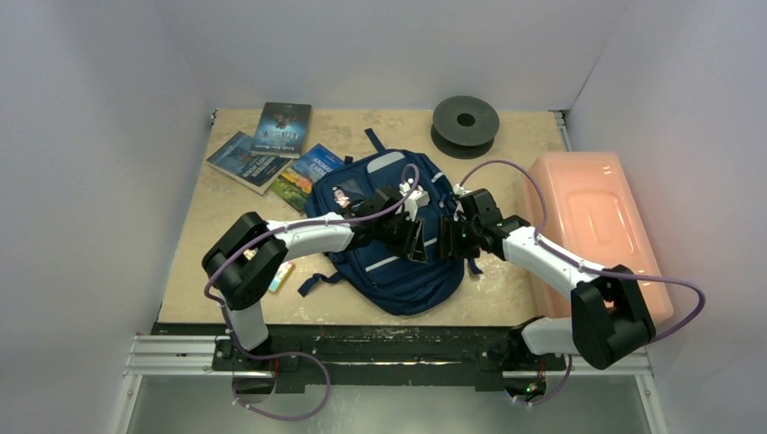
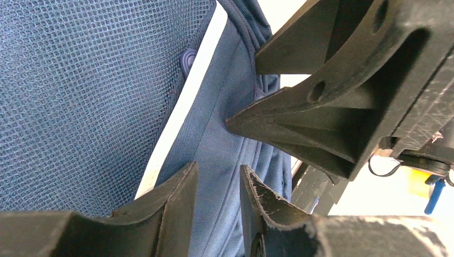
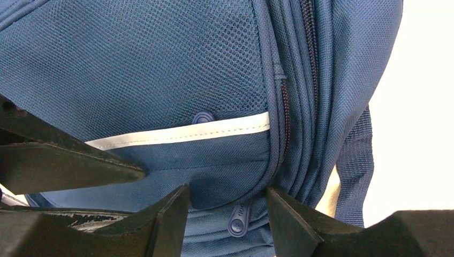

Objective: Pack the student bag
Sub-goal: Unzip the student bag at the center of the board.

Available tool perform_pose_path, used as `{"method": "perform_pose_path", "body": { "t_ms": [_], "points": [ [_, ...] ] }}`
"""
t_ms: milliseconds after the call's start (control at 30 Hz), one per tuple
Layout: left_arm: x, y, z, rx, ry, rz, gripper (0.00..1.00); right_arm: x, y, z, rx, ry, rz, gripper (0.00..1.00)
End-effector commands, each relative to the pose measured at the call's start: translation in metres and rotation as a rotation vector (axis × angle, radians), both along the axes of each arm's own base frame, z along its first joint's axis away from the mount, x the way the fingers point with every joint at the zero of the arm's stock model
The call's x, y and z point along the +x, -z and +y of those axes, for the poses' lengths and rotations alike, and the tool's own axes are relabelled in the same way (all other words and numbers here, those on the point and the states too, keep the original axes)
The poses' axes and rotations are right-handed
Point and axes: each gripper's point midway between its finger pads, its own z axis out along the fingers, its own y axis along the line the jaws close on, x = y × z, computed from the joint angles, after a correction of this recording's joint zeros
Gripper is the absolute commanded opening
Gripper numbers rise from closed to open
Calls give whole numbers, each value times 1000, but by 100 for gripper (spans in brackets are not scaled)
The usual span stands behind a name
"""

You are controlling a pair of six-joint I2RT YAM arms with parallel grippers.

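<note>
Right end effector (image 3: 227, 188) spread over student bag (image 3: 160, 64); left end effector (image 2: 218, 166) alongside, grip unclear.

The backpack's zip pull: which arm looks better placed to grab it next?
Probably right: the right gripper, open, straddles the zip pull on the student bag; the left gripper faces plain fabric.

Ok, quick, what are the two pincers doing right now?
Left pincer: nearly shut over fabric of the student bag; grip cannot be told.
Right pincer: open, zipper pull between its fingers.
</note>
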Motion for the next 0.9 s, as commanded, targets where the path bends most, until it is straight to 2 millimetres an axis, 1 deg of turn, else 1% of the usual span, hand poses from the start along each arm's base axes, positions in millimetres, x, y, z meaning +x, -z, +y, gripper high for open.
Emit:
{"method": "perform_pose_path", "body": {
  "t_ms": [0, 67, 100, 167, 200, 333, 400, 467, 533, 600, 733, 767, 833, 867],
  "points": [
    [3, -12, -3, -60, 11, -1, 35, -15, 11, 0, 22, 17, 41, 60],
    [4, -19, 2, -76, -2, 10, 39, -16, 11, 1, 35, 21, 37, 60],
    [6, -23, 6, -84, -17, 12, 42, -15, 11, -3, 19, 39, 33, 59],
    [10, -32, 14, -97, -56, 18, 49, -16, 8, -3, 22, 41, 18, 55],
    [11, -35, 19, -102, -73, 19, 51, -17, 7, -3, 21, 39, 13, 52],
    [11, -46, 37, -110, -116, 17, 52, -25, 3, 3, 39, 32, 35, 38],
    [9, -49, 43, -102, -129, 12, 53, -29, 3, 4, 36, 34, 46, 35],
    [5, -50, 50, -88, -140, 15, 53, -34, 2, 6, 20, 28, 47, 37],
    [5, -51, 58, -68, -169, 18, 53, -38, 1, 9, 11, 26, 47, 44],
    [6, -53, 66, -57, -201, 10, 53, -43, -3, 12, 19, 27, 45, 48],
    [7, -49, 80, -34, -248, 11, 52, -53, -6, 7, 35, 57, 45, 49],
    [7, -47, 83, -31, -256, 13, 53, -52, -9, 6, 45, 63, 25, 49],
    [7, -45, 87, -30, -265, 18, 52, -49, -10, 9, 63, 57, 3, 47],
    [6, -45, 89, -30, -271, 22, 52, -50, -7, 9, 61, 52, 15, 44]
  ]
}}
